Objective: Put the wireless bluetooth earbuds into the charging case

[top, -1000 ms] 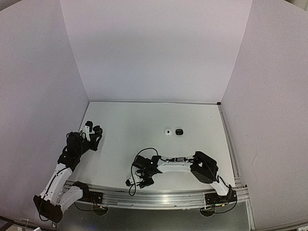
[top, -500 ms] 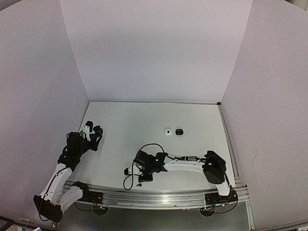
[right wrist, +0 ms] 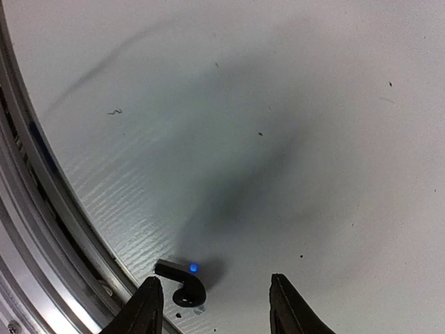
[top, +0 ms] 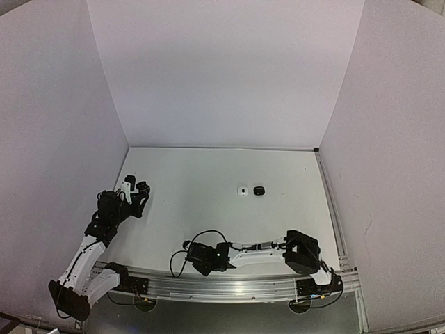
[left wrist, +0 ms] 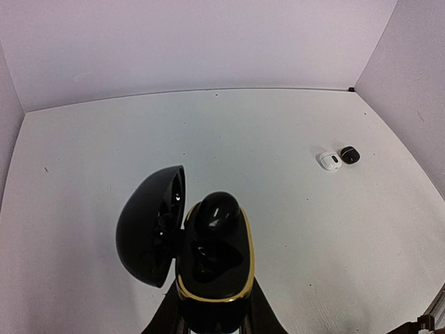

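Note:
My left gripper (top: 133, 192) is shut on an open black charging case (left wrist: 212, 268) with a gold rim, held above the table at the far left. Its lid (left wrist: 149, 226) hangs open to the left. One black earbud (left wrist: 217, 212) sits in the case's upper slot, and the lower slot looks empty. My right gripper (top: 190, 259) is low over the table's near edge, jaws open. In the right wrist view a black stemmed earbud (right wrist: 182, 284) with a blue light lies on the table between the open fingers (right wrist: 215, 309), close to the left fingertip (right wrist: 149, 306). The other earbuds are out of view.
A small rounded white case (top: 243, 191) and a black one (top: 259, 190) lie side by side at mid-table; both also show in the left wrist view, white (left wrist: 329, 161) and black (left wrist: 349, 154). The aluminium rail (right wrist: 28, 209) runs just beside the loose earbud.
My right arm has swung down toward the near edge and its gripper now sits low by the rail. The left arm and its case have not moved.

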`<state>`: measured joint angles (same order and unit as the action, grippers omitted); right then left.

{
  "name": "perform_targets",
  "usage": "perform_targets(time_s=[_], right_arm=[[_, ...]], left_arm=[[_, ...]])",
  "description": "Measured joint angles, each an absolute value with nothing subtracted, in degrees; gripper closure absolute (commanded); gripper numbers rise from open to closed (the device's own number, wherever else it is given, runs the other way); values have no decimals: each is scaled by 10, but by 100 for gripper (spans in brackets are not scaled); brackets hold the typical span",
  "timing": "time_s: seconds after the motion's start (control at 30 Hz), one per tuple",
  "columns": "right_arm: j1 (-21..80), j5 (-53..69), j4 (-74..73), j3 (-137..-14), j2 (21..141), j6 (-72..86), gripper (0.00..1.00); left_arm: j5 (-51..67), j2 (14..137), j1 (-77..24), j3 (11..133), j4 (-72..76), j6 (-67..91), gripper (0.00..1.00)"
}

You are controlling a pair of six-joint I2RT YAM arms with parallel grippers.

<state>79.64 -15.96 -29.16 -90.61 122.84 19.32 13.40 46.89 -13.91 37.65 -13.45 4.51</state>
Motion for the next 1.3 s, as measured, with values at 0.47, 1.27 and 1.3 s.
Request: perform_targets(time_s=[0.47,1.27,1.3], right_arm=[[798,-156,-275,-877,1230,260,60],[800,-118,-253,-809,1194,201,63],[800,-118,-253,-809,1194,200,63]], left_arm=[[134,465,-139,376,-134,45,100],[133,466,-139,376,-134,46,100],[134,466,-139,376,-134,46,100]])
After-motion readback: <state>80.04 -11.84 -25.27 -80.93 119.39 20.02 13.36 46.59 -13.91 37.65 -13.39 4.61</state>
